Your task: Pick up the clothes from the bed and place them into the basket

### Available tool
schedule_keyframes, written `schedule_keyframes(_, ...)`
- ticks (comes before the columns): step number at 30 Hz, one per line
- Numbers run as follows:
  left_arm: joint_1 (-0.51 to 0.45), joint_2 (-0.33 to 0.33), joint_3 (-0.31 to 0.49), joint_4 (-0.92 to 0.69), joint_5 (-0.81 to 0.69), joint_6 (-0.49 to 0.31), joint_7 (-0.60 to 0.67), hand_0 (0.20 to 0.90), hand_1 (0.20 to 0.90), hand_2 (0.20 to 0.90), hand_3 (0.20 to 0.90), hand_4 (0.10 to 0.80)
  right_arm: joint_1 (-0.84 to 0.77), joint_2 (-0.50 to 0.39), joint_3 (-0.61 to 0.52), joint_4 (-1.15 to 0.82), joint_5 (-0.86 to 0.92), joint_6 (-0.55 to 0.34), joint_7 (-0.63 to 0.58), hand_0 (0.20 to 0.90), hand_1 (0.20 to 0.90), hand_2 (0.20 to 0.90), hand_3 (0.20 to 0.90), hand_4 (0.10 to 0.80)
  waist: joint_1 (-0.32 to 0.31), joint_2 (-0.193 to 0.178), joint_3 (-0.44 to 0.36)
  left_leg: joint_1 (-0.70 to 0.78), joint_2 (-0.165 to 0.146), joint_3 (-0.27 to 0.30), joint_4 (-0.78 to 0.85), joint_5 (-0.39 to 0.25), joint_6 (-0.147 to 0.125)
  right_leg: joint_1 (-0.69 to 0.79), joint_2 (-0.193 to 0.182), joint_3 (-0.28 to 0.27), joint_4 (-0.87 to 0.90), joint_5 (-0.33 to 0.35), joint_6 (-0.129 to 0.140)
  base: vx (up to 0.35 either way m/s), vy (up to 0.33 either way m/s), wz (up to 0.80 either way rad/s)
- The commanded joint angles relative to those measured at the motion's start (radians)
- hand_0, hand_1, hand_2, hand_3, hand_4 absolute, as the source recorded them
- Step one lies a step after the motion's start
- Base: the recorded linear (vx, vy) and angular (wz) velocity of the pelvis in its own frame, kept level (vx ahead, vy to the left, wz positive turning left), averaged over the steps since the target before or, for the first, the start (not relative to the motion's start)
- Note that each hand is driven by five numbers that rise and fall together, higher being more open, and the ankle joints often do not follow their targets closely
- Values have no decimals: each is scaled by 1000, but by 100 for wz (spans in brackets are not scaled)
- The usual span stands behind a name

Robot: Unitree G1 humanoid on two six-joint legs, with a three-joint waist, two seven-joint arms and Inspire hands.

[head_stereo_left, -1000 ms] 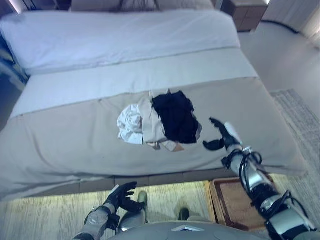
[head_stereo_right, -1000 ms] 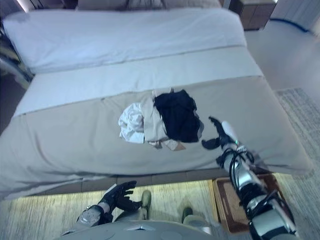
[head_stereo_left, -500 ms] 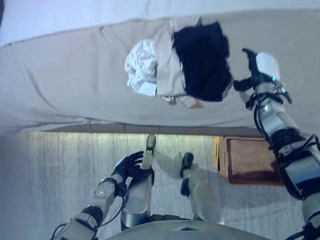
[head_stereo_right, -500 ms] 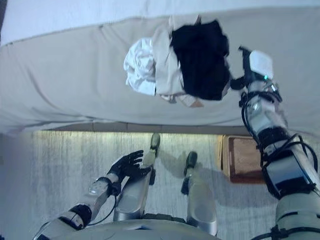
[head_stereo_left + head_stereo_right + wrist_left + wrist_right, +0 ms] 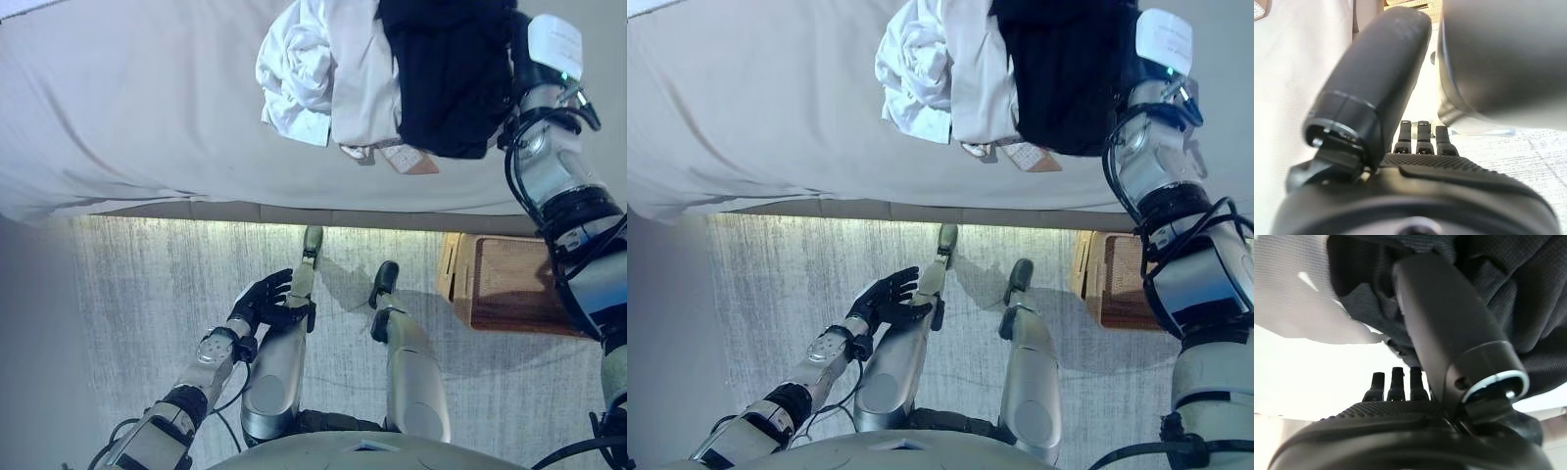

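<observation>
Centrally, the bed [image 5: 147, 108] is shown with the clothes [image 5: 392, 69] heaped at 12 o'clock, the basket [image 5: 509, 284] at 3. The right hand [image 5: 1449, 333] is pressed against black cloth, fingers straight, nothing held; a shallow pinch could drop garments. The left hand [image 5: 263, 302] hangs relaxed.

Both arms are silver-grey tubes broken by black joint bands, with thin black cables [image 5: 529, 117] looping along the right forearm. The right hand [image 5: 534, 69] is dark, with a white plate [image 5: 554, 37] on its back and a tiny green light [image 5: 565, 75] beside it. The left hand [image 5: 263, 302] is black with a white plate on its back, its palm finely ribbed
</observation>
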Motion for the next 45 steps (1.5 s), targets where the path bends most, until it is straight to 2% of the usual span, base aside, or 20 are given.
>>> schedule_keyframes(1, 30, 1, -48, -32, -58, -27, -16, 900, 900, 900, 900, 800, -185, -141, 84, -43, -28, 2, -31, 900, 900, 900, 900, 800, 12, -1, -20, -31, -27, 68, 80, -132, 22, -69, 36, 6, 6, 47, -46, 5, 0, 5)
schedule_keyframes(5, 34, 10, -45, -55, -90, -44, -14, 900, 900, 900, 900, 800, -230, -129, 117, -47, -22, 35, -9, 900, 900, 900, 900, 800, 27, 9, -20, -91, -30, 62, 100, -127, 21, -123, 34, -1, 42, 37, -48, 2, -5, 2)
schedule_keyframes(11, 49, 18, -48, -118, -152, -86, -36, 900, 900, 900, 900, 800, -300, -107, 161, -18, 21, 39, 54, 900, 900, 900, 900, 800, 51, 33, -20, -177, -36, 58, 140, -122, 15, -195, 26, -10, 85, 26, -52, 2, 3, -1)
schedule_keyframes(19, 81, 54, -57, -214, -203, -116, -43, 900, 900, 900, 900, 800, -336, -89, 190, -11, 123, 6, 231, 900, 900, 900, 900, 800, 84, 57, -20, -303, -25, 43, 211, -119, 17, -321, 23, -7, 207, -17, -74, -4, -1, 2)
schedule_keyframes(23, 102, 67, -55, -233, -225, -132, -57, 900, 900, 900, 900, 800, -343, -82, 193, 12, 169, 4, 258, 900, 900, 900, 900, 800, 97, 66, -20, -350, -21, 38, 240, -116, 15, -362, 19, -5, 251, -33, -82, 17, -6, 1)
schedule_keyframes(24, 116, 69, -54, -236, -233, -137, -63, 900, 900, 900, 900, 800, -338, -77, 187, 24, 186, -4, 272, 900, 900, 900, 900, 800, 90, 62, -20, -345, -31, 38, 253, -143, 10, -361, 8, 10, 277, -72, -74, 75, -28, 4)
schedule_keyframes(31, 145, 81, -50, -272, -240, -161, -78, 900, 900, 900, 900, 800, -344, -63, 172, 36, 277, -47, 327, 900, 900, 900, 900, 800, 98, 72, -20, -403, -27, 34, 299, -148, 8, -416, 12, 25, 321, -85, -84, 0, 9, 2)
schedule_keyframes(32, 150, 82, -47, -284, -241, -161, -78, 900, 900, 900, 900, 800, -338, -63, 165, 33, 301, -70, 328, 300, 300, 300, 200, 100, 98, 75, -20, -412, -28, 34, 308, -148, 8, -424, 14, 27, 331, -88, -86, -24, 39, -1)
schedule_keyframes(37, 170, 92, -43, -294, -259, -171, -80, 900, 900, 900, 900, 800, -316, -71, 133, 14, 334, -120, 284, 300, 300, 300, 200, 100, 95, 75, -20, -422, -24, 36, 322, -148, 7, -429, 23, 32, 345, -93, -87, -13, 15, -1)
schedule_keyframes(45, 193, 98, -27, -286, -262, -181, -87, 900, 900, 900, 900, 800, -306, -86, 116, 25, 327, -134, 268, 300, 300, 300, 200, 100, 89, 72, -20, -377, -23, 43, 322, -156, 8, -381, 40, 35, 334, -96, -89, 0, 0, 0)
